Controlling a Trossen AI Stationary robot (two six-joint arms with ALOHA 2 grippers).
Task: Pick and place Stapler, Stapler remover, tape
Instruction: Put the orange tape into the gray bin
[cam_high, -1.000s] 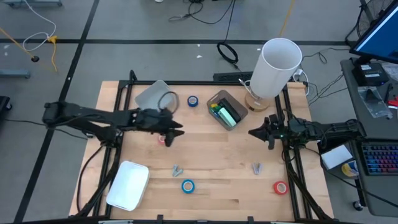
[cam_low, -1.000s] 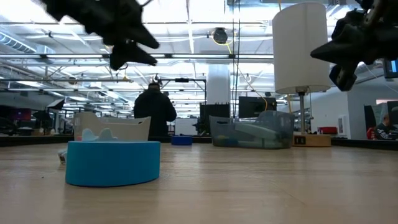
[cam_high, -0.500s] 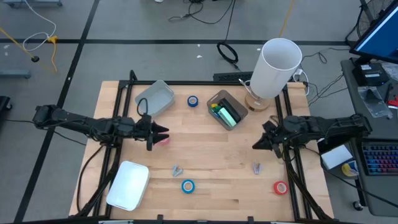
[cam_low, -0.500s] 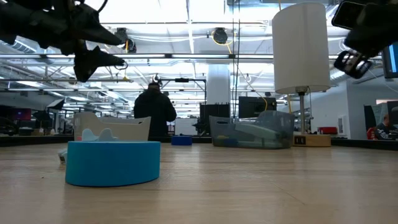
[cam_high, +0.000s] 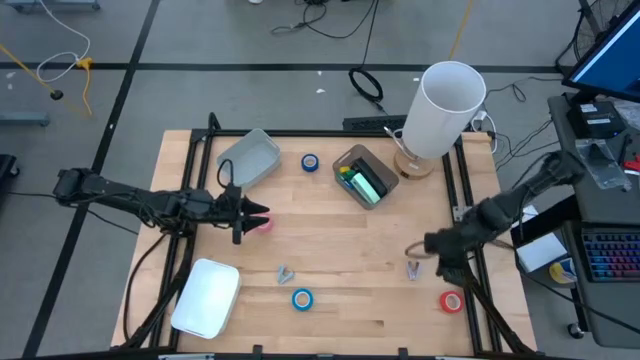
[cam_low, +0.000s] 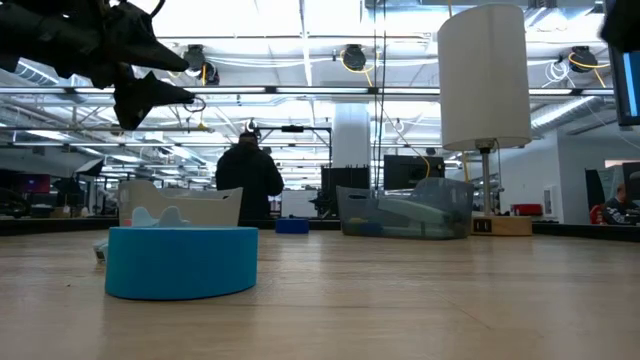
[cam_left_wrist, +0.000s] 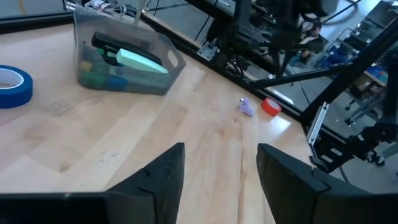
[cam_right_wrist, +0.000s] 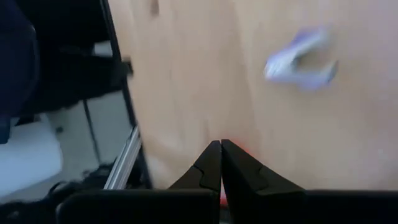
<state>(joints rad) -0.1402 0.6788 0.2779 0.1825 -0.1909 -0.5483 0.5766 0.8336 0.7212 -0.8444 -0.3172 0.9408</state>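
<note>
My left gripper (cam_high: 258, 215) is open and empty, above the table's left middle, just beside a pink tape roll (cam_high: 265, 225) that lies flat. My right gripper (cam_high: 415, 247) is shut and empty, to the right of a purple staple remover (cam_high: 413, 270) at the near right, nearly over a red tape roll. That remover shows blurred in the right wrist view (cam_right_wrist: 301, 59). That red tape roll (cam_high: 450, 300) lies near the right corner. A blue roll (cam_high: 302, 298) and a second staple remover (cam_high: 285, 273) lie near the front middle. Another blue roll (cam_high: 310, 162) lies at the far middle. A green stapler (cam_high: 368, 186) lies in a clear bin (cam_high: 350, 160).
A grey bin (cam_high: 250, 158) stands at the far left and a white tray (cam_high: 205, 297) at the near left. A tall white lamp (cam_high: 448, 105) stands at the far right corner. A person (cam_low: 250, 180) stands in the room beyond the table.
My left gripper has drawn back toward the table's left edge, away from over the pink roll, then kept still. My right gripper has swung toward the table's near edge and now hangs beside the purple staple remover, close to the red tape roll. No object has moved.
</note>
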